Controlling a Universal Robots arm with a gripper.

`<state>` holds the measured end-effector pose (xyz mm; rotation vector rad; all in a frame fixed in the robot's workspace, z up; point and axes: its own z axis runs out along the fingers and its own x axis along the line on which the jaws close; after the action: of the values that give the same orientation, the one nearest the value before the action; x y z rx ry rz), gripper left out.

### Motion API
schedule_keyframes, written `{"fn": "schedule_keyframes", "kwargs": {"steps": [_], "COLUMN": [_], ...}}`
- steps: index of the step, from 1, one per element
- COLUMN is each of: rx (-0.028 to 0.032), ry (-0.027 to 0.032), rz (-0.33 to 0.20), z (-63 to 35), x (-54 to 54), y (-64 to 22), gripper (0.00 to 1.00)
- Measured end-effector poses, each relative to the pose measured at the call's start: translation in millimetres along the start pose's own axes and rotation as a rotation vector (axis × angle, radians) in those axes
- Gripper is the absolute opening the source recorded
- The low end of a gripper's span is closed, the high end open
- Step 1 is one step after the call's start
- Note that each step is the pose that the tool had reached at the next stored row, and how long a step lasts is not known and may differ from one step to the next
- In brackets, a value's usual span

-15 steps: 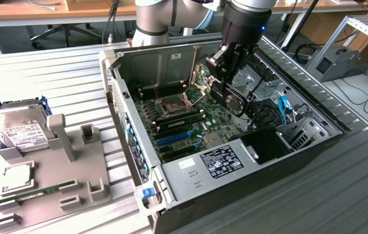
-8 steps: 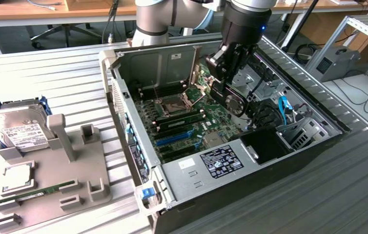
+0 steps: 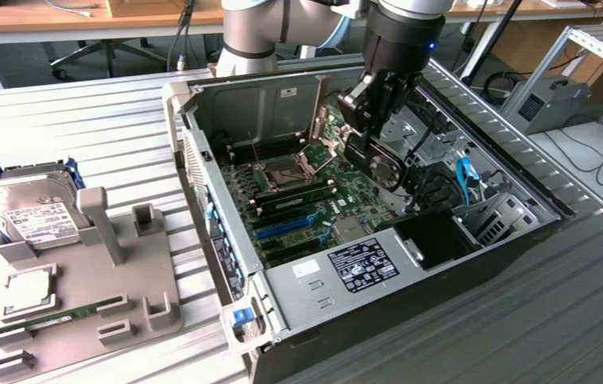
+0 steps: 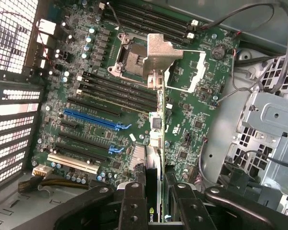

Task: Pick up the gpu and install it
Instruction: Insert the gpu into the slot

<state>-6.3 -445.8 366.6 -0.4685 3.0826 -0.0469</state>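
The gpu [image 3: 385, 166] is a thin black card with a round fan on one face, hanging upright inside the open computer case [image 3: 515, 232]. My gripper [image 3: 372, 128] is shut on its upper edge. In the wrist view the gpu [image 4: 156, 143] appears edge-on, clamped in my gripper [image 4: 155, 196] between two black fingers [image 4: 133, 206]. The card hovers above the green motherboard [image 4: 192, 110], to one side of the CPU socket bracket [image 4: 156, 50] and apart from the blue slot [image 4: 93, 120]. In the exterior view the blue slots [image 3: 285, 228] lie below and toward that view's left of the card.
A grey parts holder [image 3: 88, 296] stands at the exterior view's left with a silver hard drive [image 3: 29, 214], a CPU [image 3: 26, 290] and a green RAM stick [image 3: 61, 314]. Case walls, drive bays [image 4: 269, 120] and loose cables [image 4: 259, 28] surround the motherboard.
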Motion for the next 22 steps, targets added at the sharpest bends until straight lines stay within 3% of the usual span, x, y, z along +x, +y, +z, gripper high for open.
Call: {"fn": "schedule_keyframes", "kwargs": {"steps": [22], "rx": [-0.0006], "ry": [-0.0011], "rz": [-0.032], "z": [0.0], "x": [0.0], "y": [0.0], "gripper": [0.26]}}
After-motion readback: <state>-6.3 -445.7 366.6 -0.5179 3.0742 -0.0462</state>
